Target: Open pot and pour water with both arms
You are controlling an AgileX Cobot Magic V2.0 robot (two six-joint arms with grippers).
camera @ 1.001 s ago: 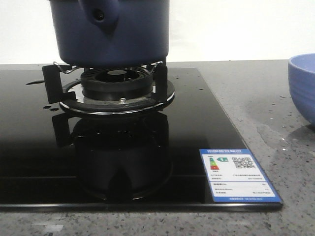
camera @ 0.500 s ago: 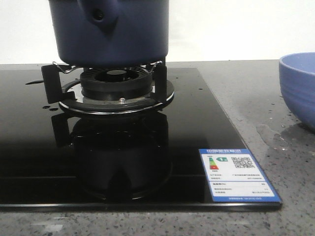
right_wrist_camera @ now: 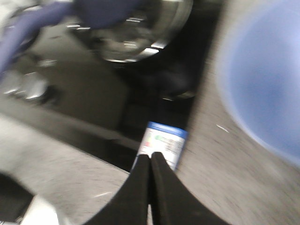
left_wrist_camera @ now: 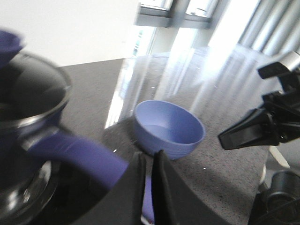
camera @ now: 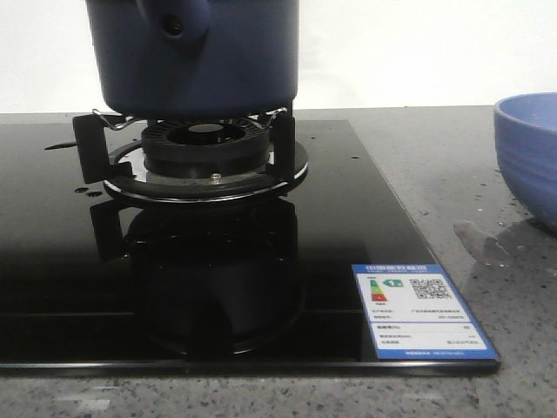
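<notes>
The bowl (camera: 529, 157) at the right edge of the front view sits further into the frame than a second ago, while the pot (camera: 193, 54) at upper left holds its place on the burner (camera: 204, 152); the wet patch on the counter (camera: 452, 174) beside the bowl also looks larger. My reading is that the bowl has been nudged or the camera has shifted slightly, and that pouring is either finished or about to start; the pictures do not settle which. In the left wrist view the pot shows a dark glass lid on it, its handle (left_wrist_camera: 79, 152) running toward lower centre, and the left gripper (left_wrist_camera: 149, 187) has its fingers pressed nearly together, a thin slit between them, close to the handle end; whether they pinch it is unclear. The right gripper (right_wrist_camera: 150, 187) is likewise pressed together on nothing visible, above the stove label (right_wrist_camera: 161, 143). That view is badly blurred. The pot's top is cut off in the front view, and no lid appears there.
</notes>
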